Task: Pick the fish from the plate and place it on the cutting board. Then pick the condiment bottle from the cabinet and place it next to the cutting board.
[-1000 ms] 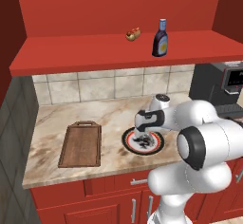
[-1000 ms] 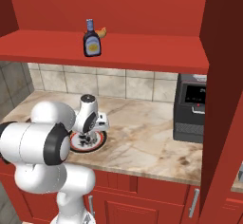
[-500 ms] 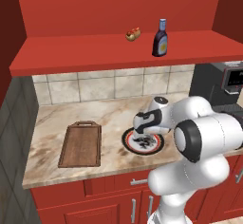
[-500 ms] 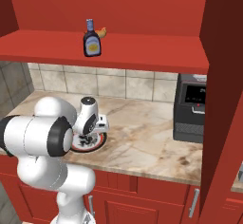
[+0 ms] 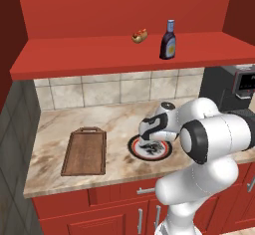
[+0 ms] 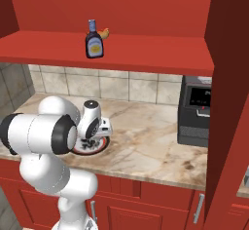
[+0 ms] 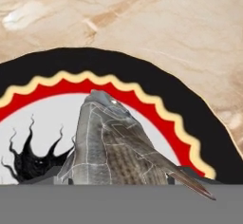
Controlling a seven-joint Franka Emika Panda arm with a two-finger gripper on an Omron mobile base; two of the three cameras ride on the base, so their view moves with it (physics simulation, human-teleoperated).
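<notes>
My gripper (image 5: 148, 144) is down on the round plate (image 5: 134, 150) at the middle of the counter, seen from the other side with the gripper (image 6: 90, 143) low over the plate (image 6: 100, 148). The hand view is very close: the silvery-grey fish (image 7: 109, 147) lies on the white centre, beside the black motif, inside the plate's black rim (image 7: 190, 99). My finger tips are hidden, so the jaw gap cannot be read. Left of the plate lies the dark wooden cutting board (image 5: 84, 153). The condiment bottle (image 5: 168, 41) (image 6: 94, 41) stands upright on the red cabinet shelf (image 5: 99, 55).
A small hot dog (image 5: 140, 35) (image 6: 103, 32) lies on the shelf beside the bottle. A dark coffee machine (image 5: 234, 87) (image 6: 194, 109) stands at the counter's right end. Marble counter (image 5: 119, 122) lies bare between board and plate. Tiled wall runs behind.
The hand has sunk lower onto the plate and the arm's elbow has swung forward. Plate, board and bottle have stayed put.
</notes>
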